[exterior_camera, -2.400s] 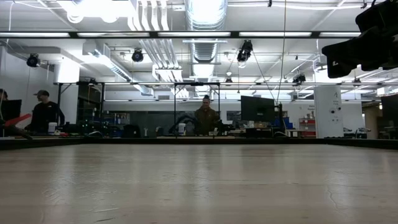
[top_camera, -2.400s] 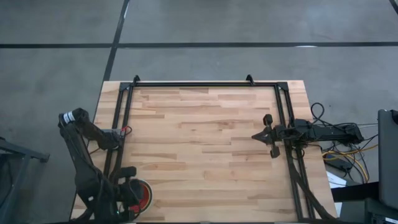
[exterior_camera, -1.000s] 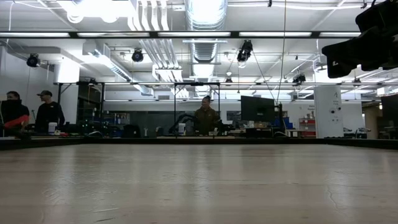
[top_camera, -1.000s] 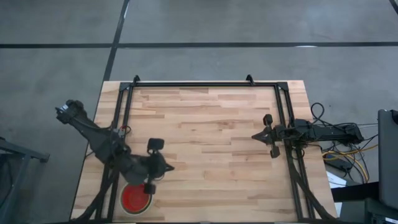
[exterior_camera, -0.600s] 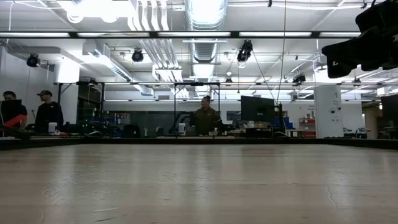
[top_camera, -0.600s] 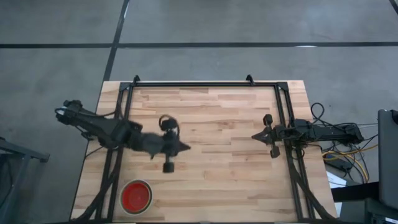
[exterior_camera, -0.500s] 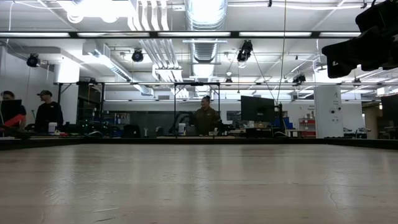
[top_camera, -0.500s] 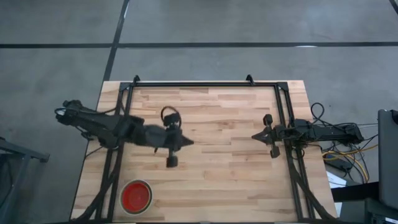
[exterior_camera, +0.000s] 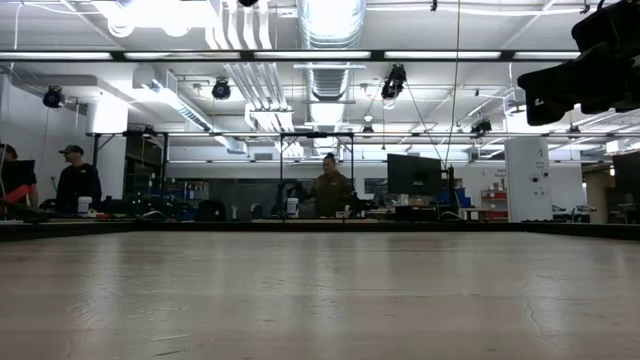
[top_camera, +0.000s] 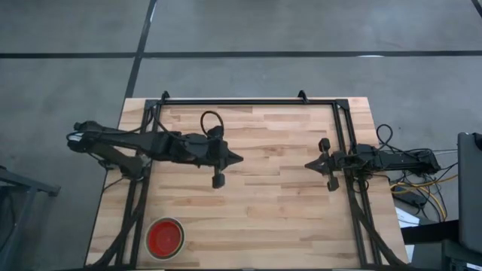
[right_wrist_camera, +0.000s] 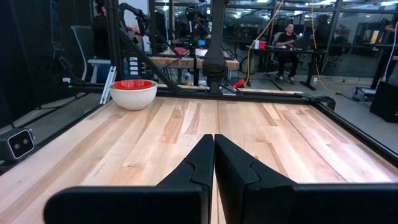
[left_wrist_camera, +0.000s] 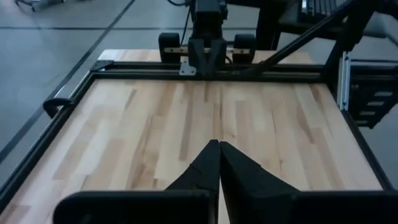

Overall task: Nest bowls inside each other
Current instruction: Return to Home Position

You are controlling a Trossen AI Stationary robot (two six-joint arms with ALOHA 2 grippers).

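Observation:
A small red bowl (top_camera: 164,236) sits nested in a slightly larger whitish bowl (right_wrist_camera: 133,97) that stands on its base at the table's near left corner. My left gripper (top_camera: 239,158) hangs shut and empty above the middle of the table, pointing toward the right arm, well away from the bowls. In its own wrist view the left gripper's (left_wrist_camera: 219,144) fingers meet at their tips. My right gripper (top_camera: 307,164) waits shut at the right side, and its tips (right_wrist_camera: 214,138) are closed over bare wood.
A black metal frame (top_camera: 248,101) runs along the far, left and right edges of the wooden table (top_camera: 263,211). Cables lie beyond the right edge (top_camera: 418,188). People stand at desks in the room behind (exterior_camera: 330,190).
My left gripper has swung from just beside the bowls at the near left corner toward the far edge and the table's middle, turning until it points at the right arm. It stays shut and empty. The nested bowls have kept their place.

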